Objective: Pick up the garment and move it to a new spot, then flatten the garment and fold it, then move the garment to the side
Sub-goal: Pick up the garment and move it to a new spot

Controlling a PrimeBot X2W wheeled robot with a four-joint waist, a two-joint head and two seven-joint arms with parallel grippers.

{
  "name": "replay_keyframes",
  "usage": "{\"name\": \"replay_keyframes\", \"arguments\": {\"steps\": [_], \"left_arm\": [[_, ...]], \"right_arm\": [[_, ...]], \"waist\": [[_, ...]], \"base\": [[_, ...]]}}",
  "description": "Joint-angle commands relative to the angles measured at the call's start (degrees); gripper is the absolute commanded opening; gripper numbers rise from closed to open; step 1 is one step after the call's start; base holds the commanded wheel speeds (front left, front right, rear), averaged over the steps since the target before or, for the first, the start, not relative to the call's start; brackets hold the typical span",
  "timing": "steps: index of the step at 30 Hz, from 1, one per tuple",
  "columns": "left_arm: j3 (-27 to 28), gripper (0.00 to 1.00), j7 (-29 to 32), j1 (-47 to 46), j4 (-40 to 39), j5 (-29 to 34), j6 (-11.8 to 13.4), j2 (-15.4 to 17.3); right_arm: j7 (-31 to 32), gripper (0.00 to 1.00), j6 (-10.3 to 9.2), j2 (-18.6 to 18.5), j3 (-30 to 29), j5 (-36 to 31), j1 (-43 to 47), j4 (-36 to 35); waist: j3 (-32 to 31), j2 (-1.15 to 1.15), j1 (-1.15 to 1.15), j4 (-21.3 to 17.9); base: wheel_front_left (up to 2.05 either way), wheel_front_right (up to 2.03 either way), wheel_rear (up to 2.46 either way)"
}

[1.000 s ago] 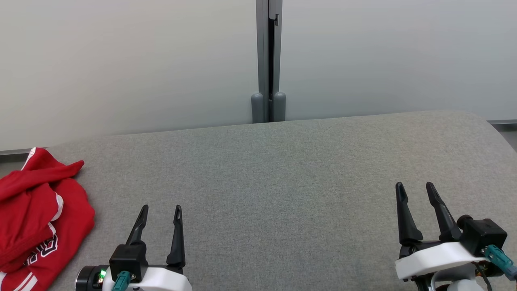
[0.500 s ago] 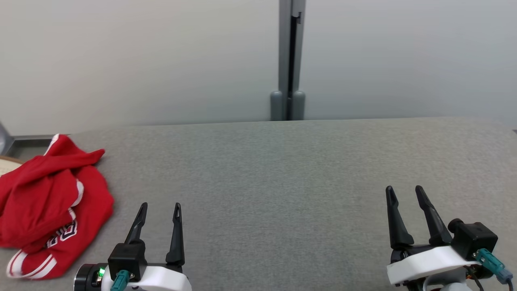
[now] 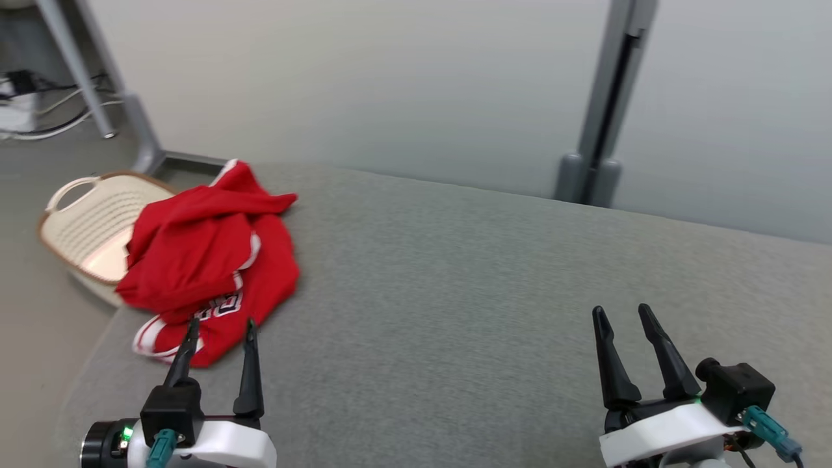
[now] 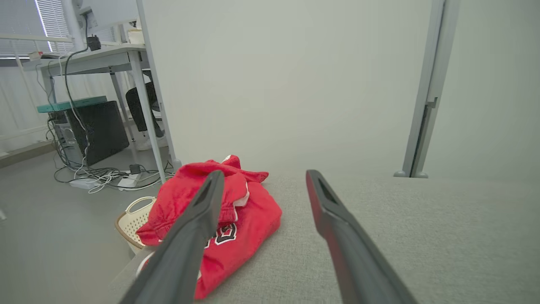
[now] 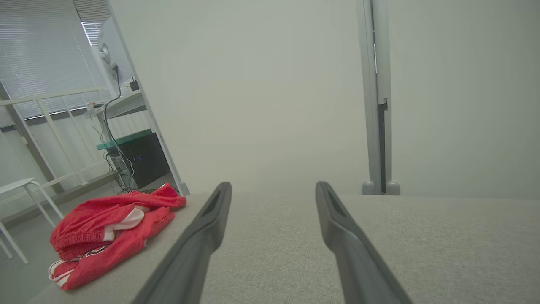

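Two end effectors, left [image 3: 221, 322] and right [image 3: 620, 309], hang with jaws wide and nothing between them. Most of the grey fabric tabletop [image 3: 455, 292] lies bare. The crumpled red garment [image 3: 208, 260] sits at its left edge, near the left fingertips. A pale partition [image 3: 390, 84] backs the far edge. A basket [image 3: 84, 221] stands on the floor [image 3: 32, 325] beside the garment.

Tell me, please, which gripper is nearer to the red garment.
Left. The left gripper, open, has its fingertips at the near edge of the red garment; the right gripper, also open, sits far to its right over the grey surface.
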Motion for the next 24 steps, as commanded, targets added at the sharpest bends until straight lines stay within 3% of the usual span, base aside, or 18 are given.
{"name": "replay_keyframes", "arguments": {"steps": [1,8,14,24], "left_arm": [[0.4,1.0,-0.1,-0.8,-0.2,0.3,-0.4,0.2],[2.0,1.0,-0.1,-0.2,-0.5,0.3,-0.1,0.2],[4.2,1.0,-0.1,1.3,-1.9,-0.7,1.2,-0.2],[5.1,1.0,-0.1,1.1,-1.7,-0.6,0.9,-0.5]], "right_arm": [[-0.6,1.0,0.0,-0.2,0.3,0.5,-0.4,0.2],[-1.1,1.0,0.0,-0.1,3.3,1.1,-1.6,0.8],[-1.3,1.0,0.0,-0.2,6.8,2.2,-4.5,2.4],[-1.8,1.0,0.0,-0.2,7.2,2.9,-5.5,4.6]], "waist": [[0.0,0.0,0.0,4.3],[0.3,0.0,0.0,10.5],[1.7,0.0,0.0,11.6],[1.6,0.0,0.0,11.4]], "base": [[0.0,0.0,0.0],[0.0,0.0,0.0],[0.0,0.0,0.0],[0.0,0.0,0.0]]}}
